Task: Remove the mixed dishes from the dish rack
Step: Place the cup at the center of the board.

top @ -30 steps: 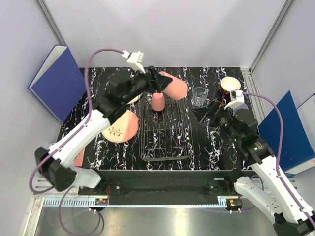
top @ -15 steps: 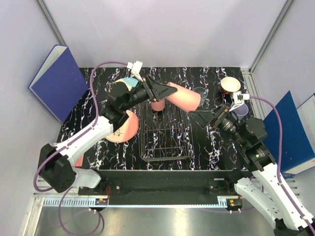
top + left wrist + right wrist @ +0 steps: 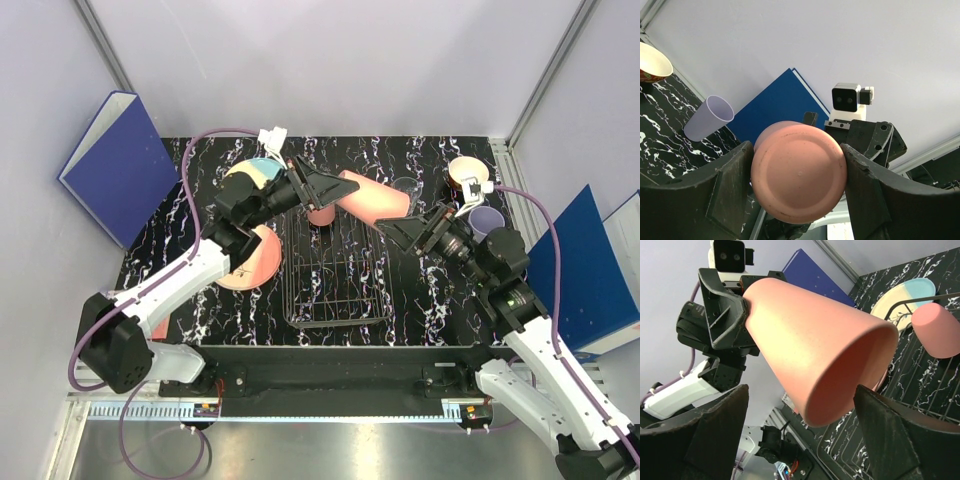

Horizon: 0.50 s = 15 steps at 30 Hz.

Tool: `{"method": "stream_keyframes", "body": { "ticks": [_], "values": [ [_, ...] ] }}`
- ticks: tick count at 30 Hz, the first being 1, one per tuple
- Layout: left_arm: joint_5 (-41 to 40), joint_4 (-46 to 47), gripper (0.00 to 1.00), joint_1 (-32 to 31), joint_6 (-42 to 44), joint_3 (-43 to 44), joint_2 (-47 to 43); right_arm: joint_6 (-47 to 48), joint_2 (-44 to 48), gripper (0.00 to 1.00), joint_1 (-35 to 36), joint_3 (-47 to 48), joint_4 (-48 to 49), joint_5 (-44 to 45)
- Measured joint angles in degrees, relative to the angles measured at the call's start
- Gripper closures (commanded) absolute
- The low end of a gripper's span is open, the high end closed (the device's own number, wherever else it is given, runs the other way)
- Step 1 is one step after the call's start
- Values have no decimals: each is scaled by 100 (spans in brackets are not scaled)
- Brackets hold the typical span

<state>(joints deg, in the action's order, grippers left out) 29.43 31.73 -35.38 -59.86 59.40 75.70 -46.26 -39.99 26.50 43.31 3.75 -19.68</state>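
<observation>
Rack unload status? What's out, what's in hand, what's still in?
Done: blue-and-cream plate and salmon-pink plate lie on the table left of the dish rack; red bowl and lavender cup sit to its right.
In hand: left hand grips a salmon-pink cup by its base, rim pointed between the open right hand's fingers; looks like a handover.
Left: one inverted salmon-pink cup at the rack's far end.

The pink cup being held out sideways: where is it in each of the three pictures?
Top external: pink cup upper centre, lying sideways.
Left wrist: bottom centre, base facing the camera.
Right wrist: centre, mouth toward the camera.
Shared landmark: the black marbled table.
</observation>
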Motion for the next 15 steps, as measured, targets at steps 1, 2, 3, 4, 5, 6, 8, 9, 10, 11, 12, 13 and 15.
{"method": "stream_keyframes", "body": {
  "ticks": [1, 2, 3, 4, 5, 6, 8, 9, 10, 11, 12, 13, 15],
  "values": [
    [0, 13, 100, 0, -4, 0, -2, -4, 0, 16, 0, 2, 22, -2],
    [4, 15, 100, 0, -17, 0, -11, -13, -7, 28, 0, 2, 57, -4],
    [11, 20, 100, 0, -22, 0, -20, -13, -15, 32, 0, 2, 101, -9],
    [13, 33, 100, 0, -26, 0, -24, -13, -28, 39, 0, 2, 138, -13],
    [17, 68, 100, 0, -39, -2, -28, -17, -42, 45, 0, 2, 155, -22],
    [20, 101, 99, 0, -44, -4, -28, -35, -61, 60, 0, 2, 175, -42],
    [17, 138, 90, 0, -31, -31, -44, -33, -101, 73, 0, 2, 214, -59],
    [15, 118, 70, 0, -4, -44, -48, -52, -109, 88, 2, 4, 243, -96],
    [11, 103, 52, 0, -31, -66, -50, -33, -109, 94, 2, 9, 245, -114],
    [-13, 61, 40, 11, -63, -68, -55, -17, -103, 100, 9, 9, 243, -188],
    [-37, 28, 33, 24, -70, -70, -55, -22, -98, 100, 33, 17, 269, -260],
    [-33, -35, 21, 39, -87, -70, -57, -37, -76, 100, 55, 39, 286, -302],
    [-50, -216, 13, 35, -13, -61, -109, -31, -44, 100, 66, 105, 181, -354]
  ]
}}
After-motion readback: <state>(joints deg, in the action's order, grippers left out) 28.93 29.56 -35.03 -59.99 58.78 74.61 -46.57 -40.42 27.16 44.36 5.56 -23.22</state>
